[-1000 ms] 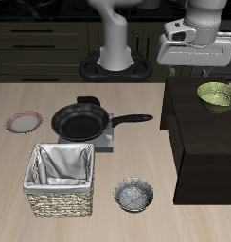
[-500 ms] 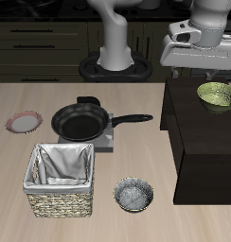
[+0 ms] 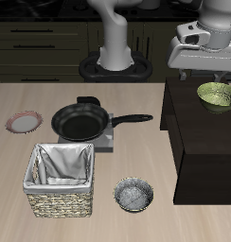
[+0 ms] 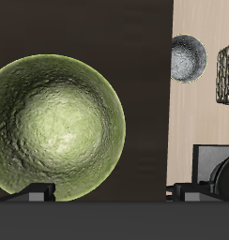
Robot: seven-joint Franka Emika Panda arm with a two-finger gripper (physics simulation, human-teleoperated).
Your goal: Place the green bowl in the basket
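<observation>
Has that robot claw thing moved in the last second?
Yes. The gripper has slid sideways along the back, ending above the green bowl on the dark cabinet.

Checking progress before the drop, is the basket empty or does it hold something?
Empty: the basket shows only its grey cloth lining, and the green bowl sits on the dark cabinet.

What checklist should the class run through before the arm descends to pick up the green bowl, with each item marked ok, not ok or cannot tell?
1. Green bowl upright on the dark cabinet: ok.
2. Claw above the bowl; the wrist view looks straight down into it: ok.
3. Claw open wide enough for the rim: cannot tell, fingertips barely show.
4. Bowl free of other objects: ok.
5. Basket holds nothing but its cloth lining: ok.
6. Frying pan and grey-blue bowl stand apart from the basket: ok.
</observation>
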